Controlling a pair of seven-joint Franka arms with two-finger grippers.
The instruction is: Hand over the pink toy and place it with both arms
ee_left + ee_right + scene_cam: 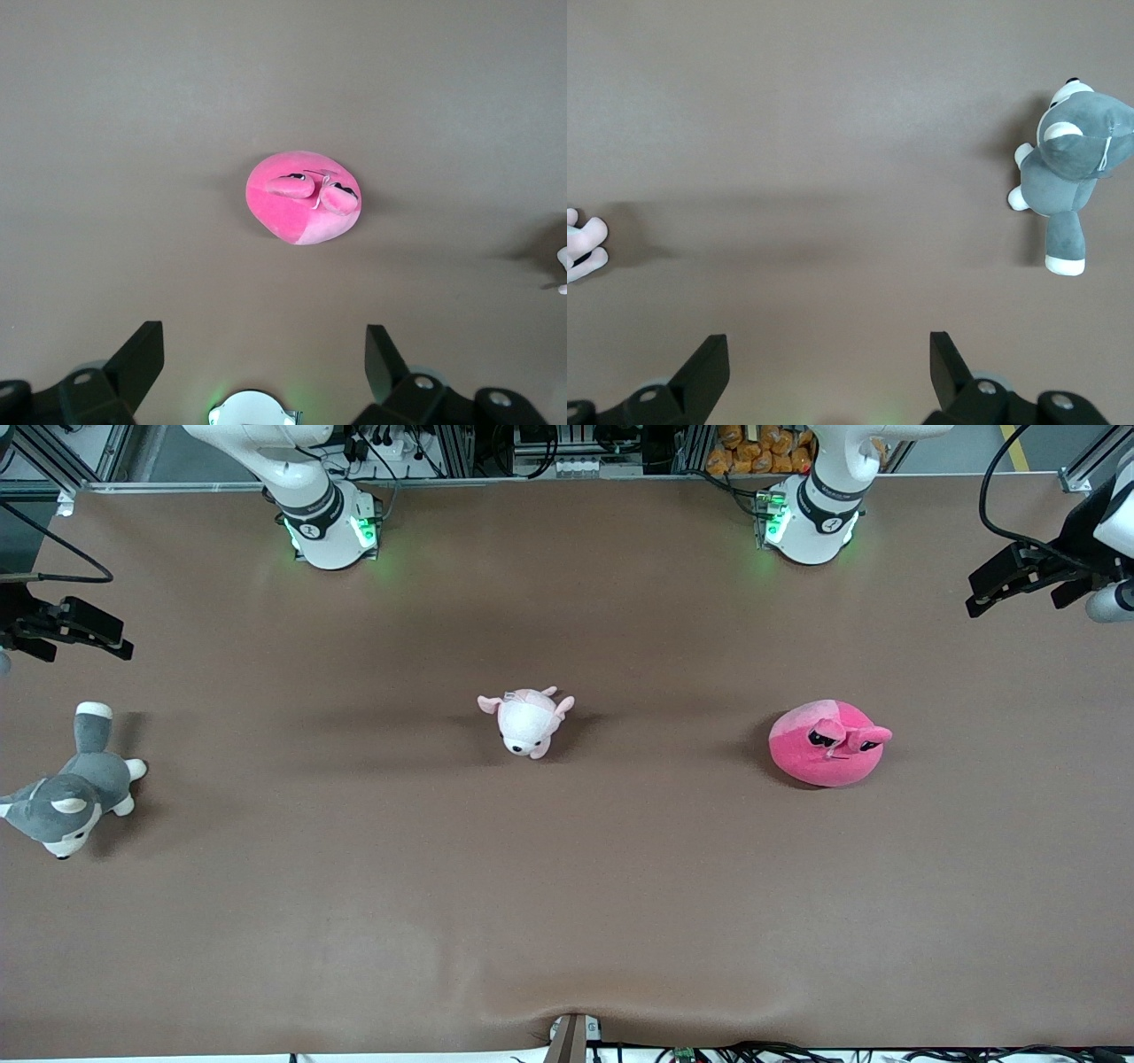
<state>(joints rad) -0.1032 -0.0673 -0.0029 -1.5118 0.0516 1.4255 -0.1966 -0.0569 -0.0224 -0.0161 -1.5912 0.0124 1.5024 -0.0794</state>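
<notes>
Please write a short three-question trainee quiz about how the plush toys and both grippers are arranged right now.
1. True or false: the left gripper holds the pink toy.
2. Which plush lies nearest the right arm's end of the table?
A. grey husky plush
B. pale pink-and-white plush
C. pink toy
3. Fill in: the right gripper has its fingers ____.

Key: 1 false, it lies on the table; 2 A; 3 open.

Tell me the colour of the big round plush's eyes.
Black, half-lidded, on the hot-pink pink toy; clearest in the front view.
</notes>
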